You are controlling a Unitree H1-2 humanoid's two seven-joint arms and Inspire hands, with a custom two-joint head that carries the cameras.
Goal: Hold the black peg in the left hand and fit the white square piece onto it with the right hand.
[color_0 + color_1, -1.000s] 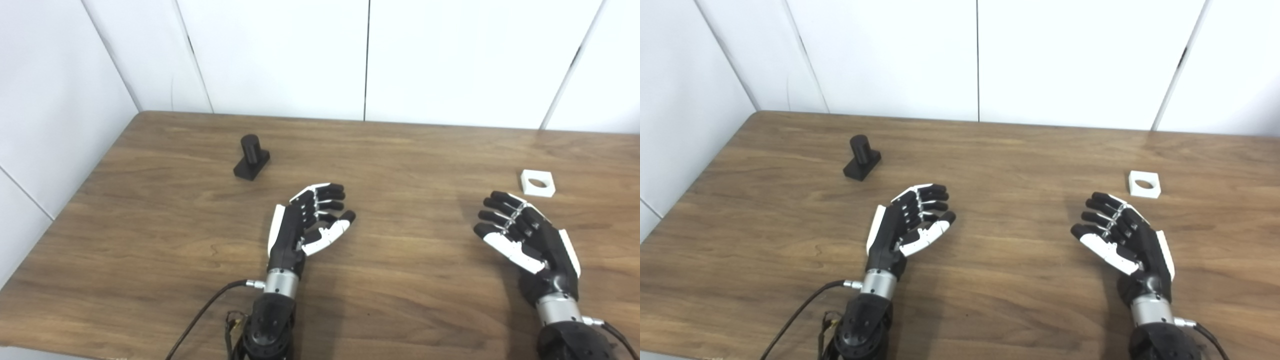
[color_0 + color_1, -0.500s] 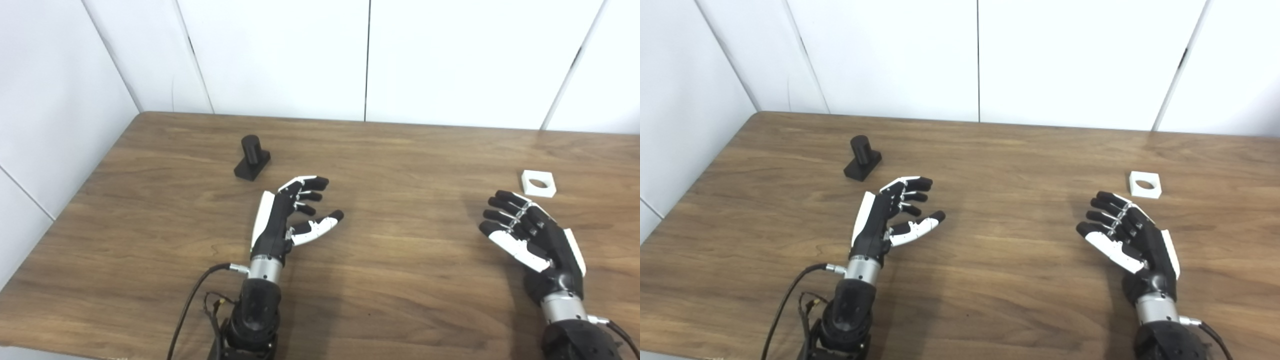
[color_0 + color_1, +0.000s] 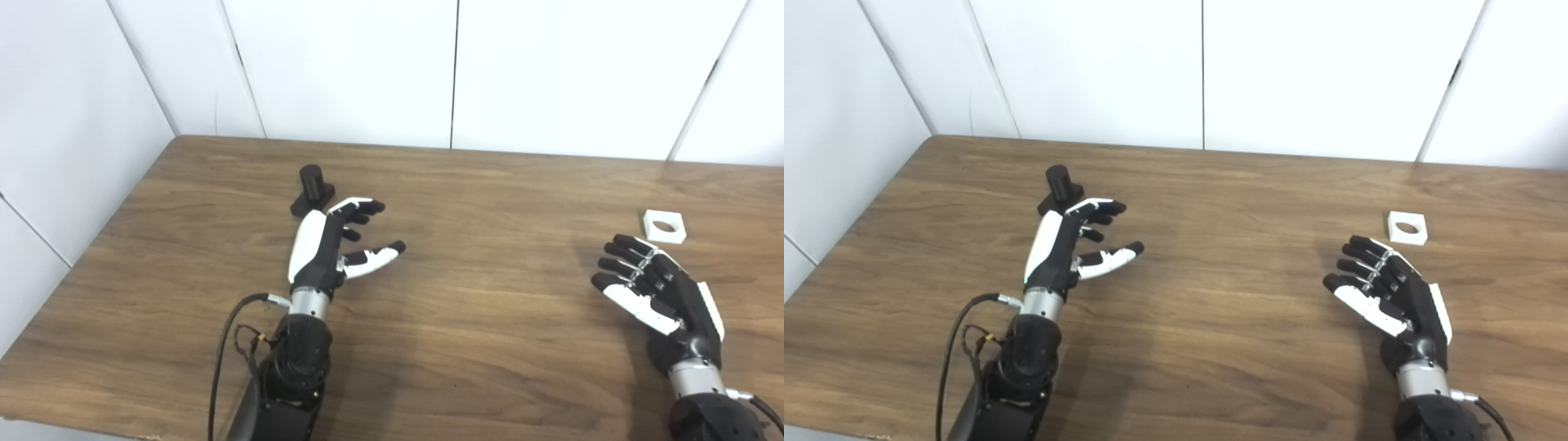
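Left hand (image 3: 334, 245), fingers spread and empty, sits just beside the upright black peg (image 3: 312, 190) at table (image 3: 490, 318) far-left, likely lining up a grasp; right hand (image 3: 658, 288), also spread and empty, waits near the white square piece (image 3: 664, 226).

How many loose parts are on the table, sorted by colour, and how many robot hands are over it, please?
Black parts: 1, the black peg
White parts: 1, the white square piece
Robot hands: 2, the left hand and the right hand, both open and holding nothing
Total: 4
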